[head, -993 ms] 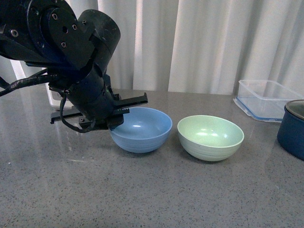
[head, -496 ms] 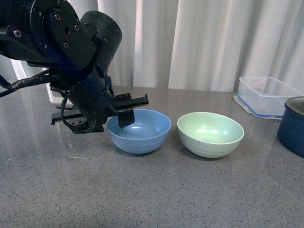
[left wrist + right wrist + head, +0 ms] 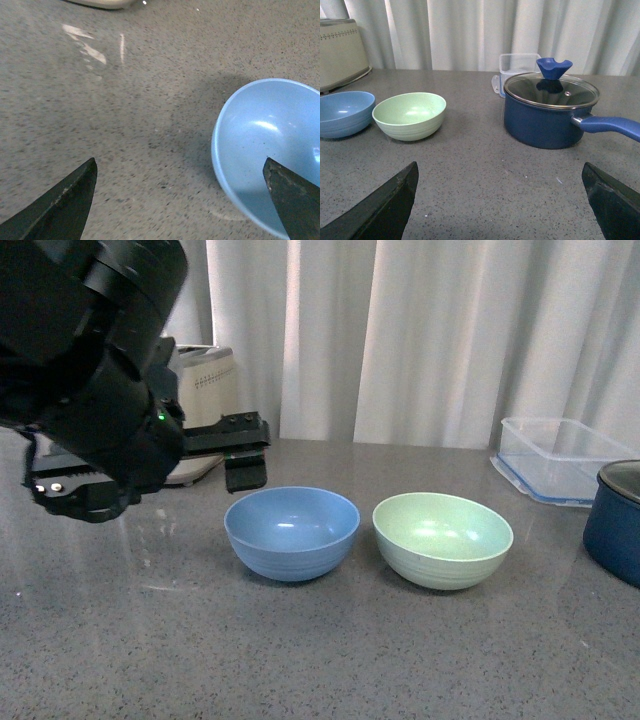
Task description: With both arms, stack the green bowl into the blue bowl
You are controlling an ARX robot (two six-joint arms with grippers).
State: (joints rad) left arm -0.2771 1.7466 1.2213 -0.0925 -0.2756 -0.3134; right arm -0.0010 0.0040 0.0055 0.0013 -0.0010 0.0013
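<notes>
The green bowl point(image 3: 443, 539) sits upright on the grey table point(image 3: 320, 670), just beside the blue bowl point(image 3: 292, 532) and on its right. A narrow gap separates their rims, and both bowls are empty.

The left gripper point(image 3: 150, 465) hangs above the table to the left of the blue bowl and a little behind it. Its fingers are spread wide and hold nothing. In the front view one fingertip point(image 3: 246, 472) ends close over the far left edge of the blue bowl without touching it. In the left wrist view the left gripper point(image 3: 178, 167) shows two dark fingertips far apart. Bare table lies between them, and the blue bowl point(image 3: 270, 150) lies under the fingertip point(image 3: 295, 200) on that side. How high that finger is above the rim is hard to judge from here.

The right gripper point(image 3: 500, 170) does not show in the front view. Its own camera shows its fingers also set wide and empty, low over the table and well apart from both bowls. From there the green bowl point(image 3: 410, 115) lies between the blue bowl point(image 3: 345, 114) and a dark blue pot point(image 3: 545, 120) with a glass lid.

A clear plastic container point(image 3: 555, 450) stands behind the pot near the white curtain point(image 3: 420, 330). A cream-coloured appliance point(image 3: 205, 390), possibly a toaster, is partly hidden behind the left arm.
</notes>
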